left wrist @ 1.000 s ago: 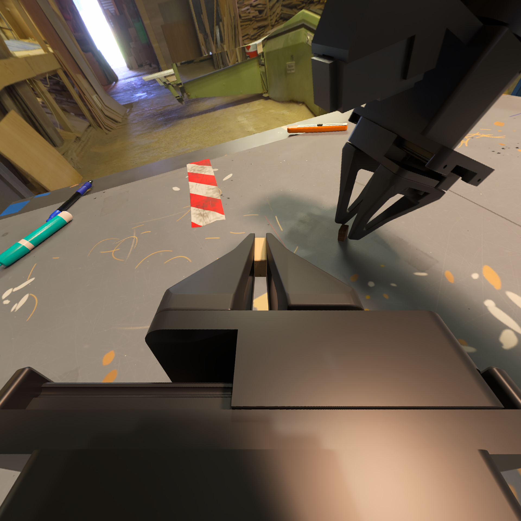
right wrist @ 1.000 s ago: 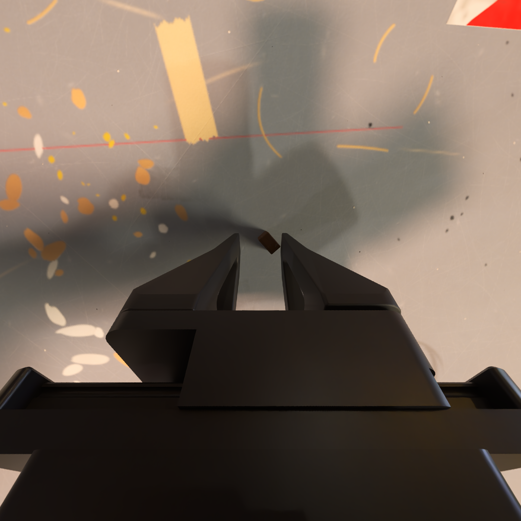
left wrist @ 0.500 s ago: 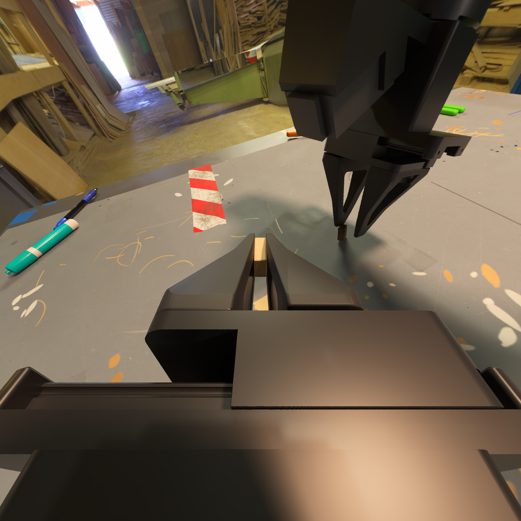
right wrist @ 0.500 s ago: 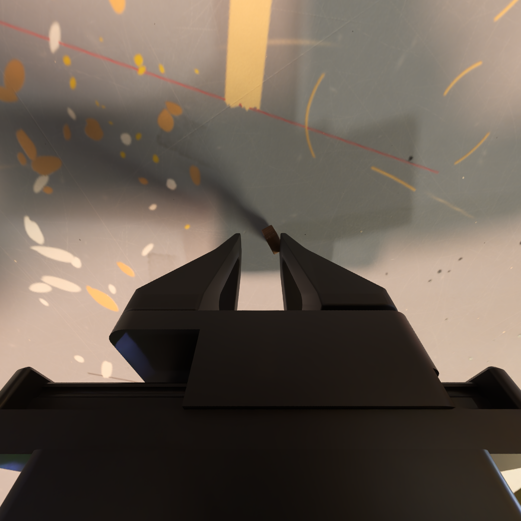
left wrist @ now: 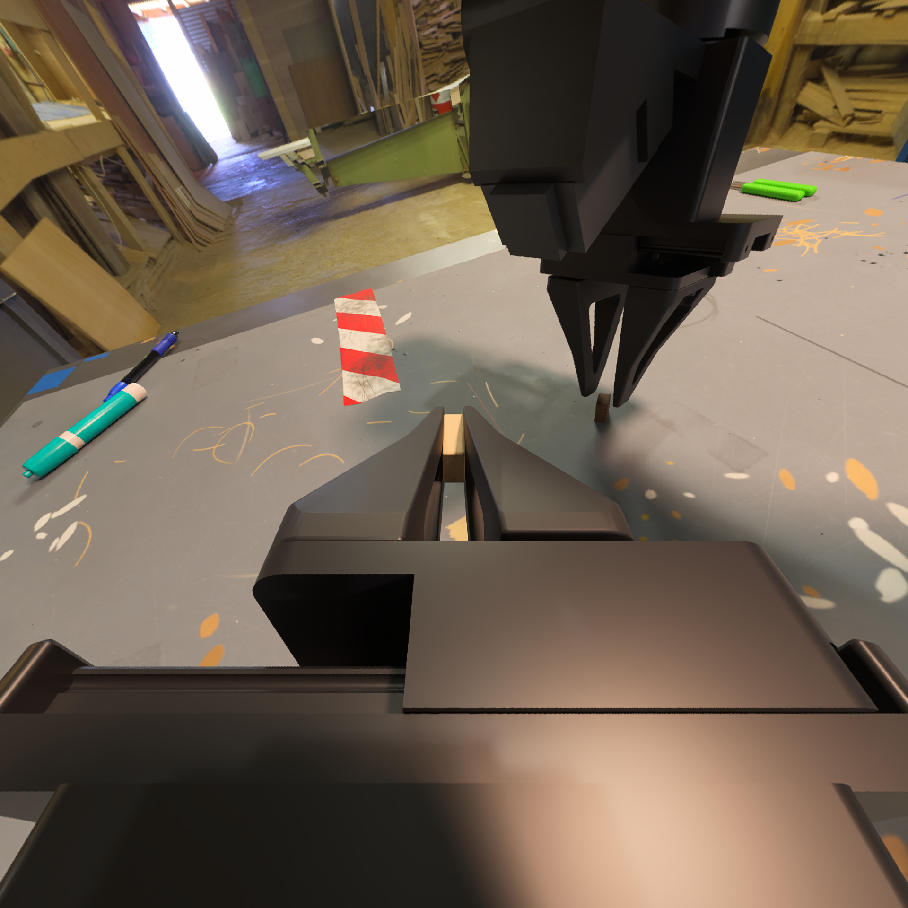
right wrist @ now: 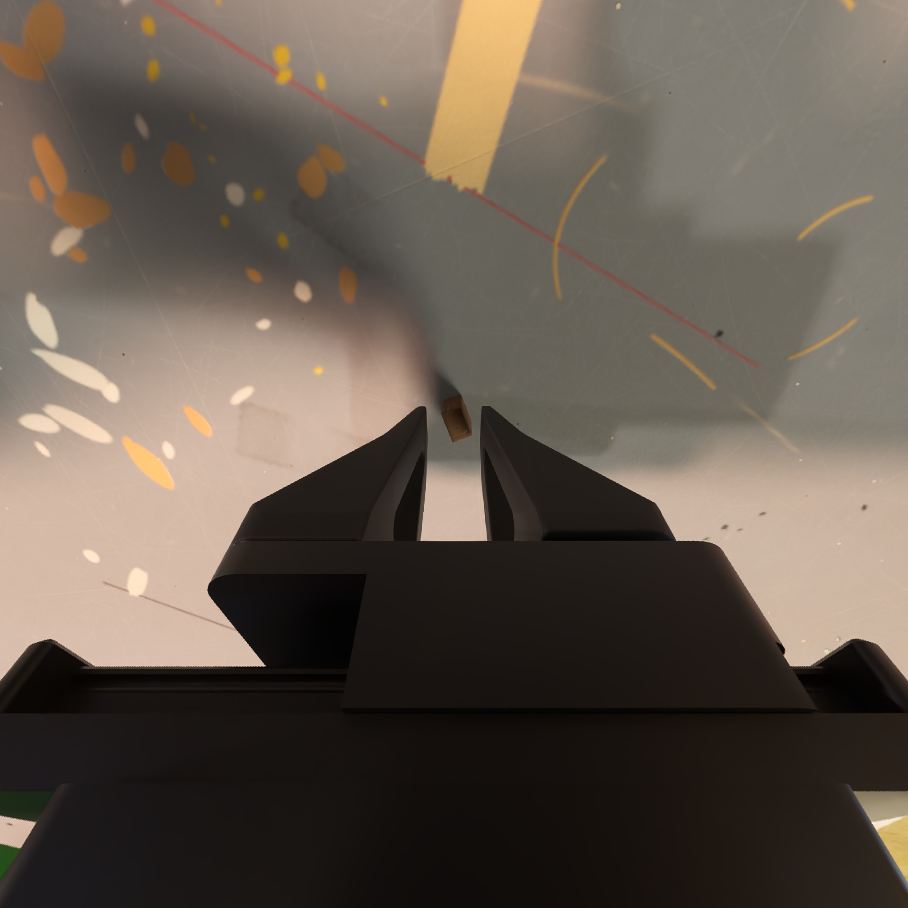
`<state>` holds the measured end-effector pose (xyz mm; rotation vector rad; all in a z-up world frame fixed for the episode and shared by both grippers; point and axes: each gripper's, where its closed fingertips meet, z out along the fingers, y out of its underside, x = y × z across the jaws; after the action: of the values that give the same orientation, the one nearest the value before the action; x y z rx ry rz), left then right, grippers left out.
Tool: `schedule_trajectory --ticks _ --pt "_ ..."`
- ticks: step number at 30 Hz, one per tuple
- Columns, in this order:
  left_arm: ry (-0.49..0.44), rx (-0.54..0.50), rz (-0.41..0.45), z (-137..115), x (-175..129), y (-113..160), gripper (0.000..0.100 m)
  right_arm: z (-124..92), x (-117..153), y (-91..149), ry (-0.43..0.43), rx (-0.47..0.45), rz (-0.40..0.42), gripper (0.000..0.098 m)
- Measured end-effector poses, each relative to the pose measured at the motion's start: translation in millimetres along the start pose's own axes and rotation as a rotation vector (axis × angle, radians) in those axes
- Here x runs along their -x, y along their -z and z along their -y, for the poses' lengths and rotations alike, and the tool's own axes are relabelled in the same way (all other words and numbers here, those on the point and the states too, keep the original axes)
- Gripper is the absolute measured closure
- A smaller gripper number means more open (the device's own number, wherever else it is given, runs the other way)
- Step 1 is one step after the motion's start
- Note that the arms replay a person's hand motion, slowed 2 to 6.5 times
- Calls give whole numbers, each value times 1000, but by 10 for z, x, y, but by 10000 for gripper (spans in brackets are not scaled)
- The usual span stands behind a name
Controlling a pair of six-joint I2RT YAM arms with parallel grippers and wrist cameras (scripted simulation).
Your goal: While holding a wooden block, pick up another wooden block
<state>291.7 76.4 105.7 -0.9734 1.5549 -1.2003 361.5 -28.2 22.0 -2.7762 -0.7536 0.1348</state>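
My left gripper (left wrist: 453, 417) is shut on a pale wooden block (left wrist: 453, 444), held between its fingers above the grey table (left wrist: 196, 516). A small dark brown wooden block (left wrist: 602, 408) stands on the table to the right. My right gripper (left wrist: 600, 395) points straight down just above it, its fingers slightly apart. In the right wrist view the brown block (right wrist: 455, 425) lies on the table between the tips of my open right gripper (right wrist: 453, 415), not touching either finger.
A red and white striped tape strip (left wrist: 364, 346) lies ahead of the left gripper. A teal marker (left wrist: 83, 432) and a blue pen (left wrist: 142, 366) lie at the left. A green object (left wrist: 779, 189) lies far right. A yellow tape strip (right wrist: 479, 93) shows in the right wrist view.
The right gripper has turned about its vertical axis and shifted so the brown block now sits centred between its fingertips instead of against one finger. The left gripper still holds the pale block.
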Motion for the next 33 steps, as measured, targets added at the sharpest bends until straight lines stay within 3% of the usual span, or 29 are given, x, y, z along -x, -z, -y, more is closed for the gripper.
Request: schedule_trajectory --ticks 12,33 --pt "0 -2 3 -3 20 16 937 -16 -16 -19 55 33 5 837" --pt "-1 -2 3 -2 20 17 937 -19 -3 -67 71 50 15 851"
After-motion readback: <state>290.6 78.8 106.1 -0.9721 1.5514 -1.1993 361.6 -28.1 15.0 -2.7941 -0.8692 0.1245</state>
